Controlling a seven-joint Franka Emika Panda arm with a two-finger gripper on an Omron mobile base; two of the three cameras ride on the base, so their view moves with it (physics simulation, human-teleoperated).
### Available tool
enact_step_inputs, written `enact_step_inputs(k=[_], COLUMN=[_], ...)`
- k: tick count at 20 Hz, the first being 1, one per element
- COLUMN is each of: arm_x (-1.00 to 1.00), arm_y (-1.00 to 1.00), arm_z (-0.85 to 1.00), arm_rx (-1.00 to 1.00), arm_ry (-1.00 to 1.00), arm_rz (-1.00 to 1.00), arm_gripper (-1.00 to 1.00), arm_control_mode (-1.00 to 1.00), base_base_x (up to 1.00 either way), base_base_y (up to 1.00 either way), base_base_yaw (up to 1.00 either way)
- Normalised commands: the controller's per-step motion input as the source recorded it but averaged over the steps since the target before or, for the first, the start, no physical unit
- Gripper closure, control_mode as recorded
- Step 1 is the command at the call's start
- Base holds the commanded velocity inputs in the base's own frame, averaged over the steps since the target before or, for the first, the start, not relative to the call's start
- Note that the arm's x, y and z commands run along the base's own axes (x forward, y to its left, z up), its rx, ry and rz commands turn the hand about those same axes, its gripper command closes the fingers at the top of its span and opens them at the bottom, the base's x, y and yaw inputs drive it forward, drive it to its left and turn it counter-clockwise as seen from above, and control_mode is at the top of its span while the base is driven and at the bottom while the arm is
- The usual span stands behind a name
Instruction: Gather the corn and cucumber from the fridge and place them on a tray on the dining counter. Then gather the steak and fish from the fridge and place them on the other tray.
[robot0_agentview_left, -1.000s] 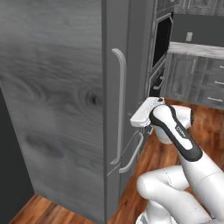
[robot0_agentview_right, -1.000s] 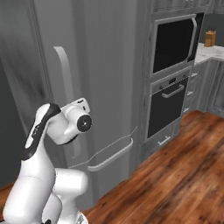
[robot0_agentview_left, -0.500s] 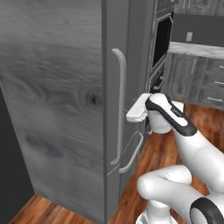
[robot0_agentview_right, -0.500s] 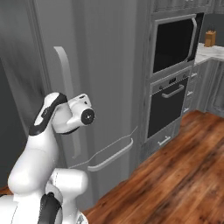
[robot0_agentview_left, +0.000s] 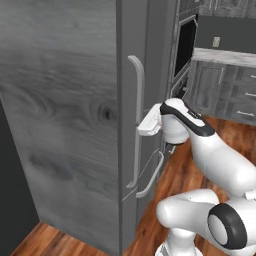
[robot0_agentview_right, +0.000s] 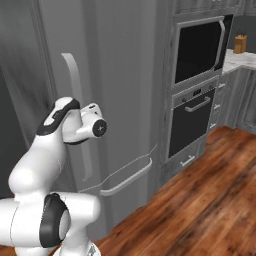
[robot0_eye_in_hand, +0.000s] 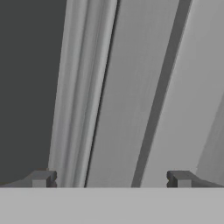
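Reaches forward from the base with the white arm bent at the elbow, forearm angled up and wrist turned level toward the grey front ahead. Gripper (robot0_eye_in_hand: 109, 179) spread wide, nothing between the jaws, dark fingertips (robot0_eye_in_hand: 41, 178) far apart. Hand (robot0_agentview_left: 150, 123) held about mid-height, pointing straight ahead.

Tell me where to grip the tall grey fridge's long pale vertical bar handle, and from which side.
Grip the long pale vertical bar handle at mid-height on its straight run, coming head-on from the front of the tall grey fridge. The bar stands off the door, so the open gripper probably fits with one finger on each side, away from the curved ends.
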Motion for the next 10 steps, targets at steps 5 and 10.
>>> enact_step_inputs(k=[5, 10], arm_x=[0.09, 0.07], arm_y=[0.01, -0.03], arm_z=[0.00, 0.00], arm_rx=[0.00, 0.00], arm_ry=[-0.07, -0.06], arm_rz=[0.03, 0.00], arm_gripper=[-1.00, -1.00], arm_control_mode=[-1.00, -1.00], base_base_x=[0.00, 0.00], base_base_y=[0.00, 0.00], base_base_yaw=[0.00, 0.00])
